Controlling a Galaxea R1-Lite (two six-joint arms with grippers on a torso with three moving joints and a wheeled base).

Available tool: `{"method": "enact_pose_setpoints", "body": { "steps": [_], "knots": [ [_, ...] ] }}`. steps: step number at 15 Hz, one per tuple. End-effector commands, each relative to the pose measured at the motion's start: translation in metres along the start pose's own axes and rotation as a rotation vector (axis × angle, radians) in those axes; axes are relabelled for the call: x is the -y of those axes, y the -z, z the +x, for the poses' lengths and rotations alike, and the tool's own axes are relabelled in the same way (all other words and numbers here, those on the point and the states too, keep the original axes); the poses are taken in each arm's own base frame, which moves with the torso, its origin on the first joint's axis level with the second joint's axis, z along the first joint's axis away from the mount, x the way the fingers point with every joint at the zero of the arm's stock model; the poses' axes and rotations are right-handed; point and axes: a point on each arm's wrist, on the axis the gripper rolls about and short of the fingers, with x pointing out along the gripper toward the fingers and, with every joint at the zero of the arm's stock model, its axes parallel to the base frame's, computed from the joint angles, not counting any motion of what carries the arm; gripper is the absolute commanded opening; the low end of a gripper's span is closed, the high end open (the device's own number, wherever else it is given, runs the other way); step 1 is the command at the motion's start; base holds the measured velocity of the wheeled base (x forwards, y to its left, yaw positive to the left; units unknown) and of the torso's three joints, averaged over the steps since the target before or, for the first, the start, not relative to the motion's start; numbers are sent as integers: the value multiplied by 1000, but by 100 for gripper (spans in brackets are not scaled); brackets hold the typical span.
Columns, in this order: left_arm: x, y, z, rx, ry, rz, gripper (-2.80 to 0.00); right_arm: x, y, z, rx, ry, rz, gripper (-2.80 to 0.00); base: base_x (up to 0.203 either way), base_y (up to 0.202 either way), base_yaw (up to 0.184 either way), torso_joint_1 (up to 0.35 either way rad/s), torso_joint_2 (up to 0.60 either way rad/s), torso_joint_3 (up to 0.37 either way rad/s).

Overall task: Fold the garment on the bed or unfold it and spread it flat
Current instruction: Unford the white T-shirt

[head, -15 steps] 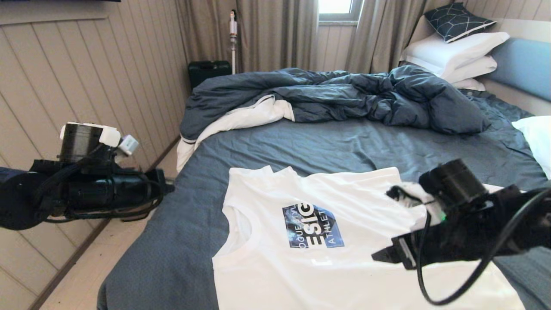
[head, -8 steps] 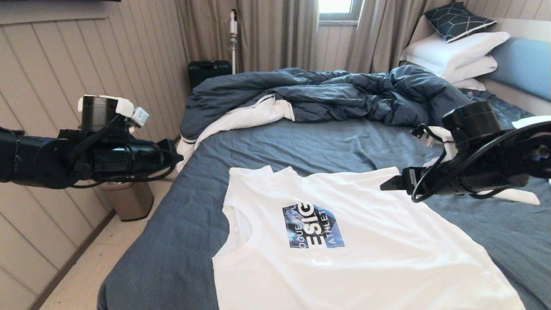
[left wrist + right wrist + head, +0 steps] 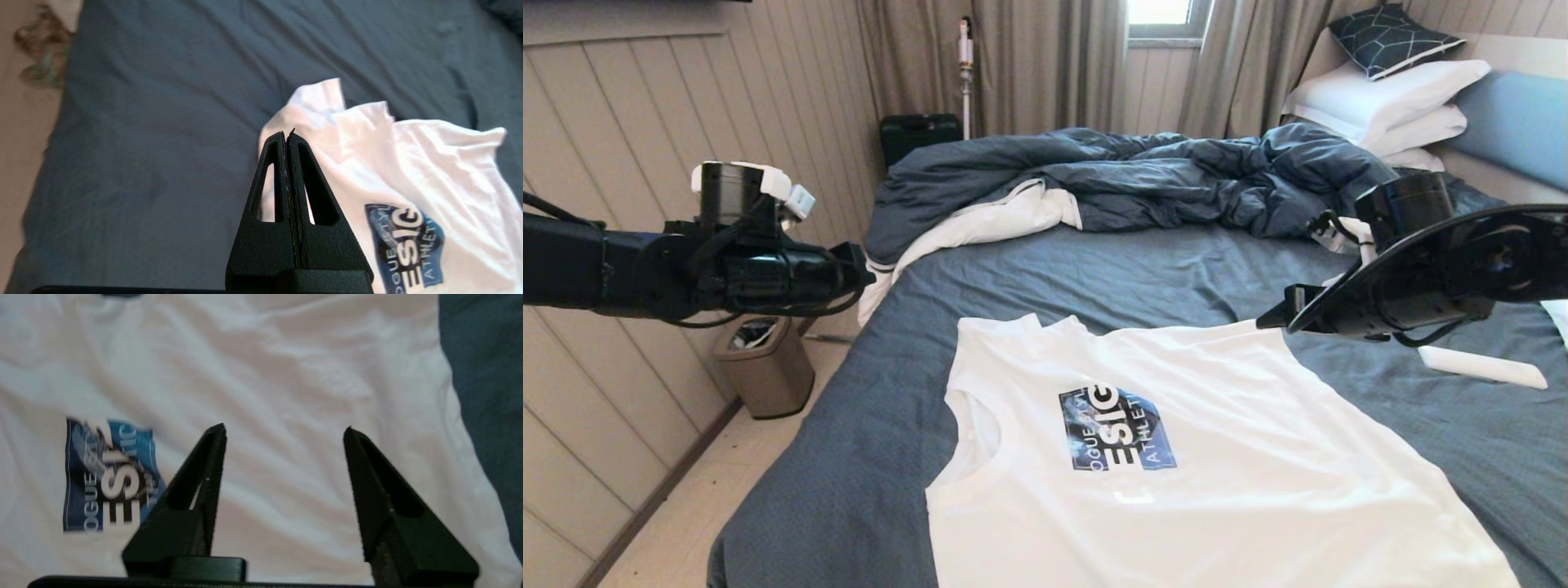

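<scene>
My left gripper (image 3: 287, 136) hovers level beside the bed (image 3: 1094, 269), fingers pressed together; my right gripper (image 3: 284, 435) spreads wide over the shirt (image 3: 1225, 457), printed "ESIG ATHLETI".

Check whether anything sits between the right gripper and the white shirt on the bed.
Nothing visible does. The right gripper hangs with jaws apart above the white shirt, which lies spread on the bed; only air shows between them.

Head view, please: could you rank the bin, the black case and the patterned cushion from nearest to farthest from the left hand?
1. Bin: on the floor, just below the left hand.
2. Black case: by the wall past the bed's far corner.
3. Patterned cushion: atop the pillows, far right.
</scene>
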Motion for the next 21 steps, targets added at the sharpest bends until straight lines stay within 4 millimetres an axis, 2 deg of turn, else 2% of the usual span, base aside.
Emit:
{"method": "enact_pose_setpoints", "body": {
  "steps": [1,5,7,9,11,14,18,19,20,21],
  "knots": [
    [-3,-1,16,-9,8,-3,-280,16,-4,15,24,19,24,-280,0,0,0,0,0,0],
    [-15,2,65,-51,-9,-12,-280,63,-13,44,63,90,83,-280,0,0,0,0,0,0],
    [-15,-1,76,-80,-20,-19,-280,77,-17,50,70,115,97,-280,0,0,0,0,0,0],
    [-14,-3,86,-104,-24,-22,-280,88,-19,48,79,138,89,-280,0,0,0,0,0,0],
    [-11,5,100,-143,-17,-19,-280,103,-20,52,80,163,93,-280,0,0,0,0,0,0],
    [-4,10,115,-172,-5,-13,-280,113,-22,55,82,173,105,-280,0,0,0,0,0,0],
    [2,10,119,-174,5,-6,-280,118,-19,65,66,175,111,-280,0,0,0,0,0,0],
    [2,10,120,-173,6,-5,-280,120,-18,69,58,170,114,0,0,0,0,0,0,0],
    [2,10,123,-170,7,-3,-280,121,-17,71,55,165,115,0,0,0,0,0,0,0],
    [1,11,125,-172,7,3,0,123,-18,72,57,160,117,0,0,0,0,0,0,0]
  ]
}}
